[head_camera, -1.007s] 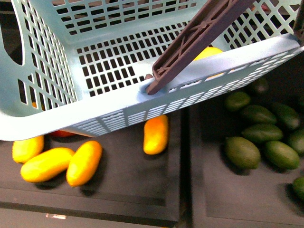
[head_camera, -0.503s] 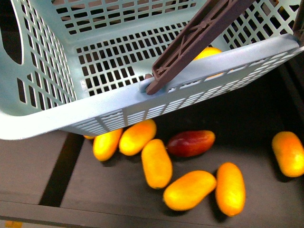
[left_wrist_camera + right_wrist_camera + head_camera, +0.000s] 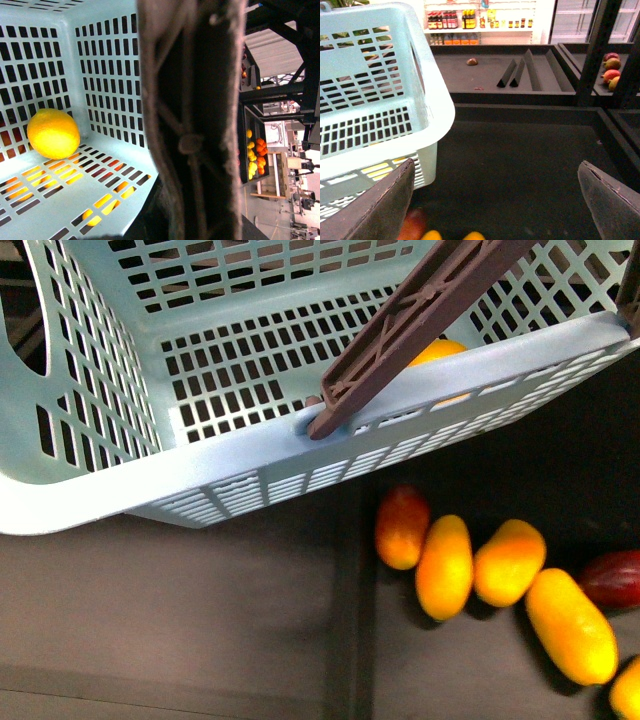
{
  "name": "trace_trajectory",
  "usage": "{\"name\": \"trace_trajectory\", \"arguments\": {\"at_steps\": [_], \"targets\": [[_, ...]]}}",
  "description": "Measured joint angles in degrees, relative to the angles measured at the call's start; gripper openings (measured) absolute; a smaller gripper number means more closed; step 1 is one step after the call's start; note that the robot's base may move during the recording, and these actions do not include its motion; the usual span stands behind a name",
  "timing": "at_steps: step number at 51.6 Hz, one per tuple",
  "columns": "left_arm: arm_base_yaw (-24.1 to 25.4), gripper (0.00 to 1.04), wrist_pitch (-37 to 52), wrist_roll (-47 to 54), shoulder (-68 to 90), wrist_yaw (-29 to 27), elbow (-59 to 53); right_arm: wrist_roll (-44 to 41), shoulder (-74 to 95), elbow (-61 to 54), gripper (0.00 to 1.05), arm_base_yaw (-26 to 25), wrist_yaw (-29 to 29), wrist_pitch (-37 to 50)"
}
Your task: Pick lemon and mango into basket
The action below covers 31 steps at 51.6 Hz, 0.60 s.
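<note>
Right hand [image 3: 497,200] spread open, empty. Elongated orange-yellow smooth mango [image 3: 432,235] on dark surface [image 3: 520,165] between its fingers, untouched. Small bright yellow lemon [image 3: 53,134] inside light teal slotted plastic basket [image 3: 200,465].

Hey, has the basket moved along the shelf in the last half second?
Yes. Judged against the dark red mango lying on the shelf, the basket has shifted left.
</note>
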Motion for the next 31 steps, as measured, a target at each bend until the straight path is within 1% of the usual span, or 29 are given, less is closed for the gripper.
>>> {"name": "trace_trajectory", "arguments": {"at_steps": [9,15,22,24,26,27,29,30,31], "targets": [[0.2,0.05,0.0,0.0,0.0,0.1,0.0,0.0,0.0,0.0,0.96,0.0,-0.3,0.0],[1.1,0.05,0.0,-0.1,0.0,-0.9,0.0,0.0,0.0,0.0,0.96,0.0,-0.5,0.0],[1.0,0.05,0.0,1.1,-0.1,-1.6,0.1,0.2,0.1,0.0,0.96,0.1,0.2,-0.2],[0.9,0.05,0.0,1.0,-0.1,-1.2,0.1,2.8,0.8,1.8,0.96,0.9,5.1,-5.7],[0.9,0.05,0.0,0.6,-0.1,-0.7,0.1,7.3,2.8,6.3,0.96,0.8,12.1,-16.7],[0.8,0.05,0.0,0.1,-0.1,-0.4,0.1,10.5,4.6,9.6,0.96,-0.8,16.5,-23.9],[0.5,0.05,0.0,-0.1,-0.1,-0.1,0.1,13.3,7.1,12.9,0.96,-4.1,17.3,-31.1],[0.3,0.05,0.0,-0.1,-0.1,0.0,0.1,14.4,8.7,14.6,0.96,-7.1,16.0,-34.1],[0.2,0.05,0.0,0.0,-0.1,0.1,0.1,14.8,9.8,15.3,0.96,-9.1,14.5,-34.6]]}}
